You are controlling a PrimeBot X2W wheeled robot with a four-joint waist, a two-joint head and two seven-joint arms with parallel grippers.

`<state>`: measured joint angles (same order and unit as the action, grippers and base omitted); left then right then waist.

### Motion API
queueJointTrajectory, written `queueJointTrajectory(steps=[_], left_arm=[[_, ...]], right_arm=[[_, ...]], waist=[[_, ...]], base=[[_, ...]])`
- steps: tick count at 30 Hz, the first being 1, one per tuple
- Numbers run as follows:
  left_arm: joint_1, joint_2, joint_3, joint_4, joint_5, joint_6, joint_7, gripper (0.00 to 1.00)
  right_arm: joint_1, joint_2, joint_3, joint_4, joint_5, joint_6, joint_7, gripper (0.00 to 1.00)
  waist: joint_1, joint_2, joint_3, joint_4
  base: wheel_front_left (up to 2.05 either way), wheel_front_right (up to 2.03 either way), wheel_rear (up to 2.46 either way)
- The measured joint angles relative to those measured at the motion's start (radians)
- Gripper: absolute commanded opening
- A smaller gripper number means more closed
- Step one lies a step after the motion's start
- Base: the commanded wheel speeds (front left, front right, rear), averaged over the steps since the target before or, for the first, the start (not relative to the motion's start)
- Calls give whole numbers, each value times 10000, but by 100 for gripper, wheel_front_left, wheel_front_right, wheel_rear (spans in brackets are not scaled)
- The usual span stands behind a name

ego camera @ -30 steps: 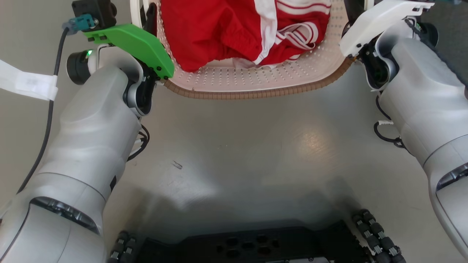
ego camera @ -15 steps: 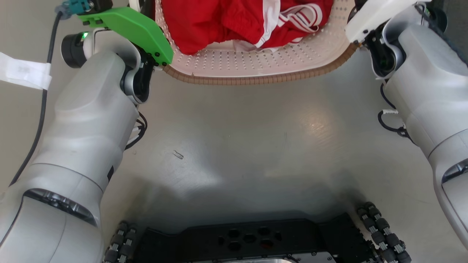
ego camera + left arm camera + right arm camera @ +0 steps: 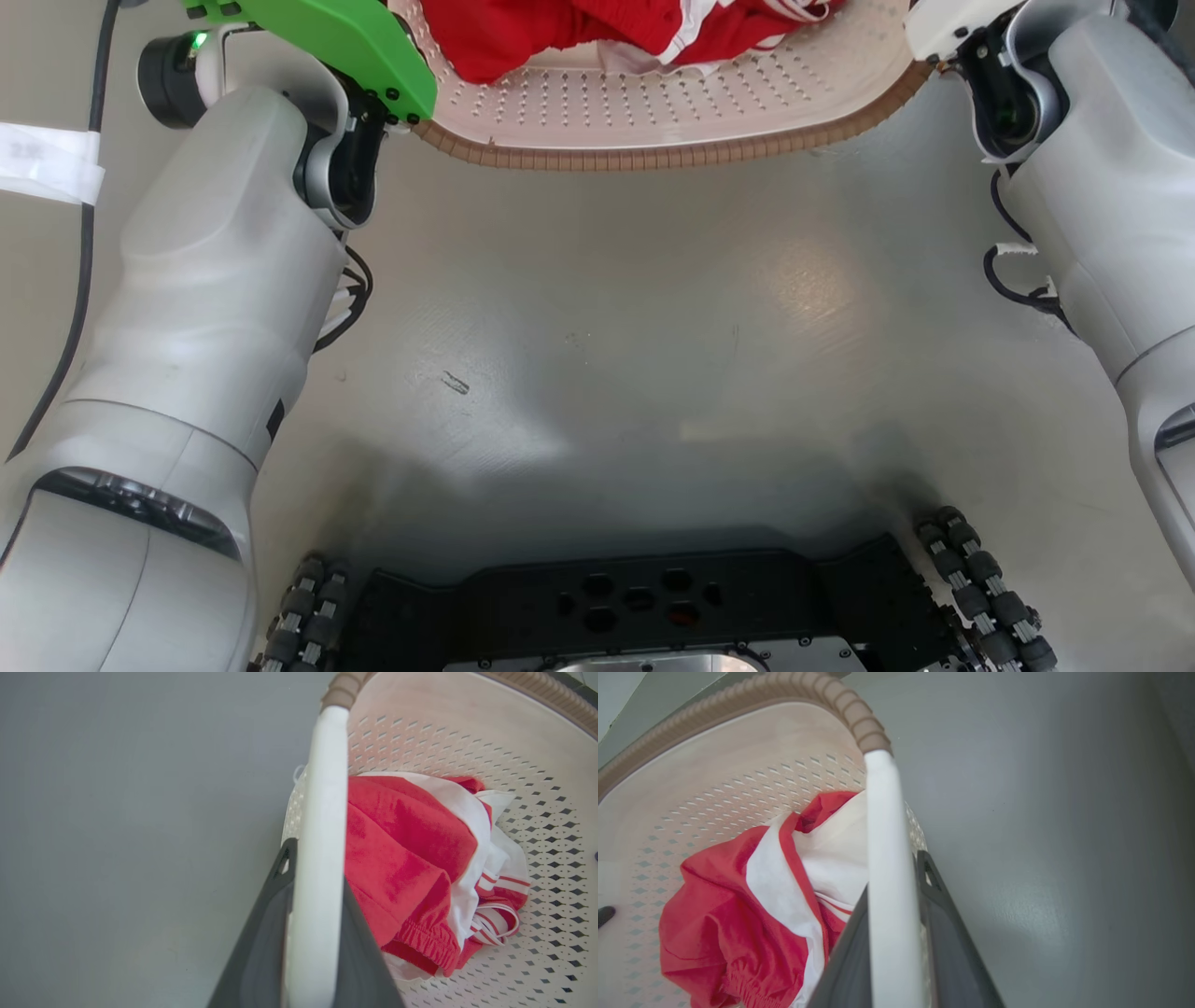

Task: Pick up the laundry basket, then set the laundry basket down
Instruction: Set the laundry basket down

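Note:
The laundry basket (image 3: 672, 159) lies along the top edge of the head view, cream and perforated with a brown woven-look rim. A red and white garment (image 3: 560, 28) sits inside it. In the left wrist view my left gripper (image 3: 317, 872) is shut on the basket's white side handle (image 3: 324, 788), one dark finger on each side. In the right wrist view my right gripper (image 3: 894, 877) clamps the opposite white handle (image 3: 885, 826) the same way. Both wrist views show the garment (image 3: 402, 849) (image 3: 728, 914) against the perforated wall. My forearms flank the basket in the head view; the fingers lie beyond the picture's top edge.
Grey floor (image 3: 653, 336) spreads between my arms. My dark wheeled base (image 3: 635, 607) fills the bottom edge. A white tape strip (image 3: 47, 163) and a black cable (image 3: 89, 233) lie at the far left.
Both arms and the basket have shifted toward the top of the head view, away from my base. The floor mark moved up only slightly, so the camera tilted a little as well.

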<state>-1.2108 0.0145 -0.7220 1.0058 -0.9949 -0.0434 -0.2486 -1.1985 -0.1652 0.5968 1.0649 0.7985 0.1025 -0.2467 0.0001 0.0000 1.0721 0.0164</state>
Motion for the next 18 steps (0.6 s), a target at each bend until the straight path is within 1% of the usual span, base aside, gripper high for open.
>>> queueJointTrajectory(steps=[7, 18], left_arm=[[1, 0, 211, -113, 259, 0, 0, 0], [57, -6, 301, -102, 395, -19, 2, 0]], right_arm=[[1, -21, -186, -228, -176, -161, -2, 0], [201, 96, -332, -102, -270, -161, -25, 0]], waist=[[0, 0, 91, 8], [-1, 0, 96, 7]], base=[[0, 0, 0], [0, 0, 0]])
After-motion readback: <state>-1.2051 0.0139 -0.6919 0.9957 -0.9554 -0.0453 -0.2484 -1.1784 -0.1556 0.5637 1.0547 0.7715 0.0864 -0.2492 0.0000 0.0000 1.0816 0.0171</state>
